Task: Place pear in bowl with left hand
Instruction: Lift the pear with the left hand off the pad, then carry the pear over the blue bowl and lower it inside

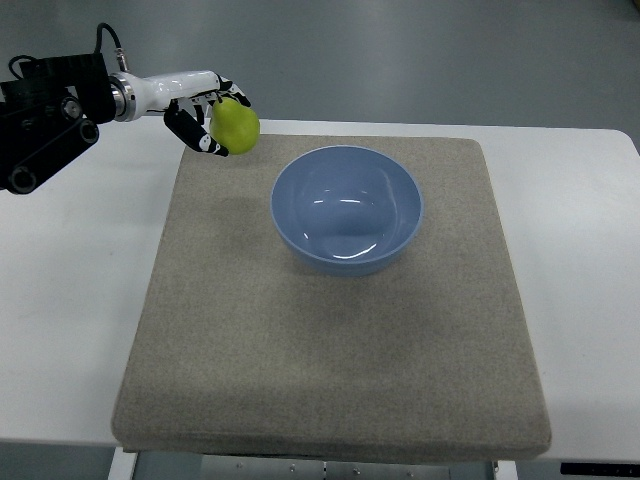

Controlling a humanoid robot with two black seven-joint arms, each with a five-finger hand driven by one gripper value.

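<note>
1. The left hand [205,112] reaches in from the upper left corner, its white forearm and black arm links lying over the far-left edge of the bench [70,290].
2. Its fingers [190,132] are curled around a yellow-green pear [236,125], pinching it from the left side and from behind; the black-and-white fingertips wrap the fruit's near and far flanks.
3. The pear is held by the hand near the far-left corner of the grey mat [330,360]; it is clear of the surface.
4. A blue bowl [347,210] stands upright on the mat, in its far half and roughly centred left to right. It holds nothing; light glints on its glossy inner wall.
5. The pear is to the left of the bowl and a little beyond it, near but apart from its rim.
6. The mat lies flat on the white bench, covering most of its middle.
</note>
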